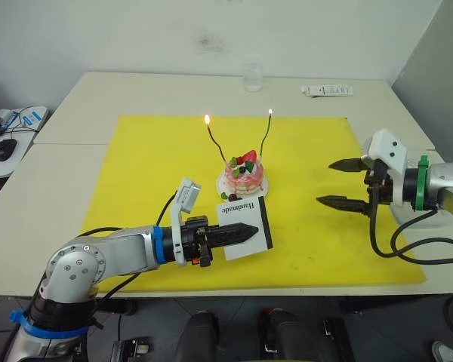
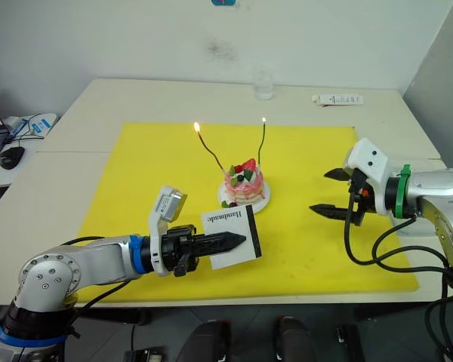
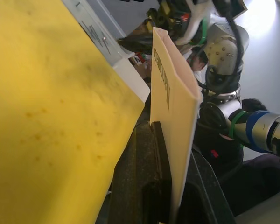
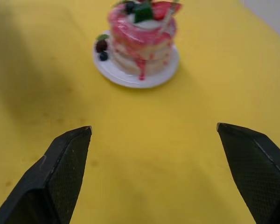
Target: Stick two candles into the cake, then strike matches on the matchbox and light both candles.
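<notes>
Nearest the robot, the left tool (image 1: 249, 233) grips the matchbox (image 1: 245, 226), its two black fingers clenched on the box's lower part; in the left wrist view the white box stands on edge between the fingers (image 3: 144, 186). The matchbox is held well above the yellow mat (image 1: 151, 166), its black strip to the right and its script lettering toward the cake.

Just beyond the box sits the cake (image 1: 244, 175) on its white plate (image 1: 223, 185), near the middle of the mat, with a few dark berries on the plate's rim. Two candles stand in the cake: the red-brown candle (image 1: 215, 142) leans out to the left, the green candle (image 1: 265, 138) rises on the right. Each carries a small flame at its tip.

To the right of the cake and well apart from it, the right tool (image 1: 341, 182) hovers over the mat, fingers spread wide and holding nothing.

At the counter's (image 1: 136, 90) far edge stand a clear glass (image 1: 252, 78) and a white tube (image 1: 327, 90).
</notes>
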### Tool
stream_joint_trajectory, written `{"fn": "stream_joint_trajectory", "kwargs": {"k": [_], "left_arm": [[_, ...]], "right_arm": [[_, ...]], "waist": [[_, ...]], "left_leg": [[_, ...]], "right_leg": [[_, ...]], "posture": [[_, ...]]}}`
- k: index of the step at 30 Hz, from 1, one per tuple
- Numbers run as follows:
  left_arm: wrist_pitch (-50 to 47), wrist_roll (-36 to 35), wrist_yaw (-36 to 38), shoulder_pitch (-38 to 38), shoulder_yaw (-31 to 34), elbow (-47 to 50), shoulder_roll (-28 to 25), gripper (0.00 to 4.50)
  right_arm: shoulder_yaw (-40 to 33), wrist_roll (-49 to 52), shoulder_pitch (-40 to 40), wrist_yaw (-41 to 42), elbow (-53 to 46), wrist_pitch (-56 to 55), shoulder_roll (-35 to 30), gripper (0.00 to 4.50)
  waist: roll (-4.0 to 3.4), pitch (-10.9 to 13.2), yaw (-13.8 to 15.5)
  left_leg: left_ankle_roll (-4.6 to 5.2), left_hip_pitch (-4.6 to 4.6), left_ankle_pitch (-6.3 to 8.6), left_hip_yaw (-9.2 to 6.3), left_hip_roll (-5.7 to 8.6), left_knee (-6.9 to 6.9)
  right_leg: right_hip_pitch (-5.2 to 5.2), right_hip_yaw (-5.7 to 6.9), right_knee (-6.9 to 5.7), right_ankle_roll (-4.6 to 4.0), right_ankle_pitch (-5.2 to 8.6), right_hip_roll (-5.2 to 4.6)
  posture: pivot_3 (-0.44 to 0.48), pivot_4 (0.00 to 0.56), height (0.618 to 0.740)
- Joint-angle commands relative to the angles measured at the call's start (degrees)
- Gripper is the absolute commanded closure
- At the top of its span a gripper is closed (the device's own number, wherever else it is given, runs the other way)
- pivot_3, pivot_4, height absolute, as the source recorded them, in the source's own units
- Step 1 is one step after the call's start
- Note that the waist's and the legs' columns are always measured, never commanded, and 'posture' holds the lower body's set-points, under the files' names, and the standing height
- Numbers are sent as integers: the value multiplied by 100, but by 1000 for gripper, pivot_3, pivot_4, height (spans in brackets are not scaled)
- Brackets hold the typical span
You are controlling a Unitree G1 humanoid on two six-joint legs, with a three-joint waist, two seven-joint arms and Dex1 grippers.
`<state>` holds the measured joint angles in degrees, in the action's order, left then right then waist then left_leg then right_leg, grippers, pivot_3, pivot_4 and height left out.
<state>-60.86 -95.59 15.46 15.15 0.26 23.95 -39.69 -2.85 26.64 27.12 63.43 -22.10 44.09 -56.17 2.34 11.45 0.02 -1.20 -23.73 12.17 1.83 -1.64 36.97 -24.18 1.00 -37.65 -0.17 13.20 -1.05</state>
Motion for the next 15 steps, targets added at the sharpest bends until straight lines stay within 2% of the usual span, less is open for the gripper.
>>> {"fn": "stream_joint_trajectory", "kwargs": {"k": [1, 7, 15], "left_arm": [[3, 78, -198, -61, -47, -73, 26, 4500], [-137, 74, -810, 106, -397, -366, 272, 4500], [-68, -270, -2072, 577, -577, -1207, 925, 4500]], "right_arm": [[-80, 290, -206, 389, -548, -316, -154, 15], [54, 491, -422, 106, -1214, -257, 40, 15], [118, 479, -440, -169, -1376, -236, 36, 15]], "waist": [[0, 0, 1], [0, 0, 2], [0, 0, 11]], "left_leg": [[0, 0, 0, 0, 0, 0], [0, 1, 0, 2, 3, 6], [0, 0, 0, 2, 8, 9]], "right_leg": [[0, 0, 0, 0, 0, 0], [2, -4, -1, 8, -5, -3], [5, -7, -3, 13, -9, -5]], "posture": [[0, 150, 740], [0, 150, 740], [0, 150, 740]]}}
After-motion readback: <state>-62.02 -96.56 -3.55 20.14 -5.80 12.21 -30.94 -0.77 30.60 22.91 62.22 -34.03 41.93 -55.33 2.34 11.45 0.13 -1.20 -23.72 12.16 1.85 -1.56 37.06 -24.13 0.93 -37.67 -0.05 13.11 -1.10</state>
